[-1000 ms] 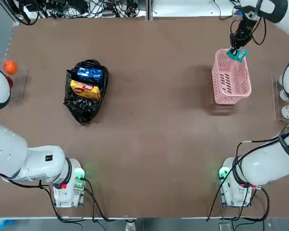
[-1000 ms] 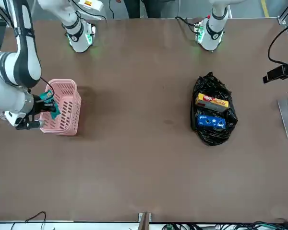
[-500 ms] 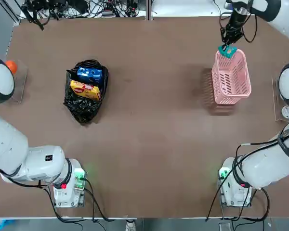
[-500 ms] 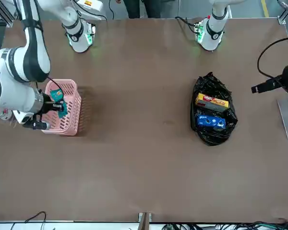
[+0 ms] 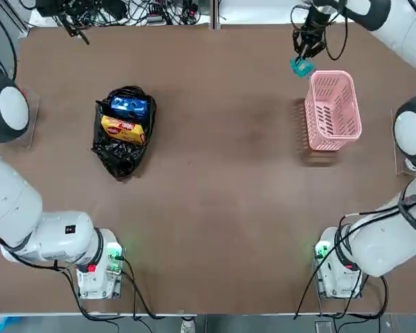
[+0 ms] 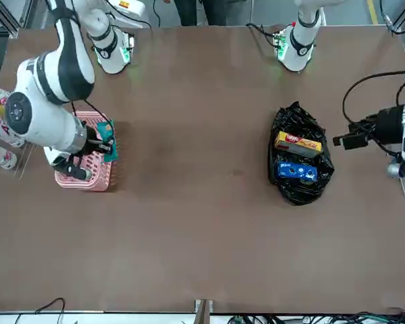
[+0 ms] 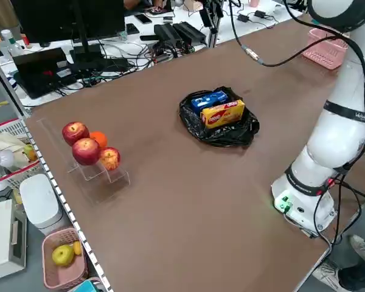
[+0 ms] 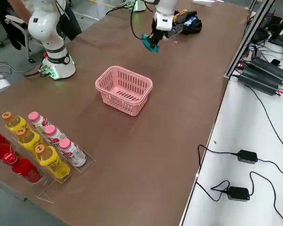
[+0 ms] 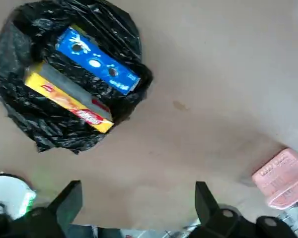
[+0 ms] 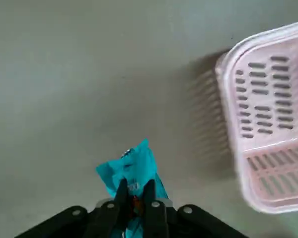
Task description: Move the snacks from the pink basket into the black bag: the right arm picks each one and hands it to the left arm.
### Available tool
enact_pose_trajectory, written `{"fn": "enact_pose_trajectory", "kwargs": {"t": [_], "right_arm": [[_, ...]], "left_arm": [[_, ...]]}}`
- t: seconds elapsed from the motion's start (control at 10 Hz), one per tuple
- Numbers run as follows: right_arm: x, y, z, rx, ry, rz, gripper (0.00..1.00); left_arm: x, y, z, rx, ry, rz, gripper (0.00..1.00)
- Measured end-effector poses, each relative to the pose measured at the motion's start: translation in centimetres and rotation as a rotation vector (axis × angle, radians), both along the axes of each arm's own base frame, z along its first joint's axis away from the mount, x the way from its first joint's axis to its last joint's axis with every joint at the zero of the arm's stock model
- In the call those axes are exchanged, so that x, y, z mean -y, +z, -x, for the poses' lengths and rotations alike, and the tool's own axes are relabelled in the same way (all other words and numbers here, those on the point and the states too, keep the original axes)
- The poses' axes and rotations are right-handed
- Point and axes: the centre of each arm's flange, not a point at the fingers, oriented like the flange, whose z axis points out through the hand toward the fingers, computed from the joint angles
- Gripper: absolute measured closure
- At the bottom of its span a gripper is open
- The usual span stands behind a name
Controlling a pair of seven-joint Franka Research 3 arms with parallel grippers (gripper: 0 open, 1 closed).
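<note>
Pinched tight on the teal snack packet (image 10: 131, 171), the right gripper (image 10: 135, 194) in its own wrist view carries it clear of the pink basket (image 10: 268, 119), which looks empty.

From overhead, that packet (image 5: 301, 66) hangs just outside the basket's (image 5: 331, 104) far corner, on the side toward the black bag (image 5: 121, 132), presumably on its way to a handover. The blue packet (image 5: 129, 106) and the yellow packet (image 5: 123, 129) already lie in the bag's open mouth.

Across the table, the left gripper (image 6: 344, 140) hovers beside the bag (image 6: 298, 162), on the side away from the basket.

Its wrist view shows the left fingers (image 9: 69, 201) spread wide and empty above the bag (image 9: 69, 74), likely ready to receive.
</note>
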Motion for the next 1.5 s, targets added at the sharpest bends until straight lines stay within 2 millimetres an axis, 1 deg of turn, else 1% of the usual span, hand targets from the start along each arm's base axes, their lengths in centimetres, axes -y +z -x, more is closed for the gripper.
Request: {"fn": "enact_pose_trajectory", "kwargs": {"t": [0.1,0.2,0.3,0.5,0.6,0.7,0.8,1.0,1.2,1.3,1.5], "right_arm": [[-0.9,1.0,0.0,-0.024,-0.071,-0.038,0.84],[-1.6,1.7,-0.1,-0.050,-0.146,-0.075,0.84],[-3.0,2.0,-0.2,-0.078,-0.213,-0.114,0.84],[-6.8,2.3,-0.7,-0.137,-0.333,-0.170,0.84],[-8.8,2.1,-1.0,-0.166,-0.385,-0.190,0.84],[-10.7,1.8,-1.4,-0.195,-0.446,-0.213,0.84],[-12.3,1.5,-1.9,-0.211,-0.510,-0.229,0.84],[-15.7,1.6,-2.3,-0.233,-0.630,-0.255,0.84],[-19.1,1.8,-2.4,-0.252,-0.740,-0.288,0.84],[-20.8,1.8,-2.5,-0.257,-0.793,-0.304,0.84],[-24.4,1.9,-2.0,-0.265,-0.874,-0.334,0.84]], "left_arm": [[1.8,-0.1,-0.5,-0.008,0.047,0.007,0.00],[3.5,-0.3,-0.6,-0.024,0.070,0.011,0.00],[5.6,-0.4,-0.6,-0.044,0.081,0.005,0.00],[11.0,-0.6,-0.4,-0.073,0.126,-0.004,0.00],[13.2,-0.7,-0.2,-0.087,0.138,0.027,0.00],[14.6,-0.6,-0.2,-0.097,0.159,0.066,0.00],[15.4,-0.4,-0.4,-0.098,0.191,0.098,0.00],[18.1,0.3,-0.4,-0.115,0.263,0.152,0.00],[22.3,1.0,0.1,-0.111,0.331,0.176,0.00],[24.5,1.1,0.7,-0.114,0.339,0.184,0.00],[28.4,0.2,2.1,-0.135,0.306,0.176,0.00]]}}
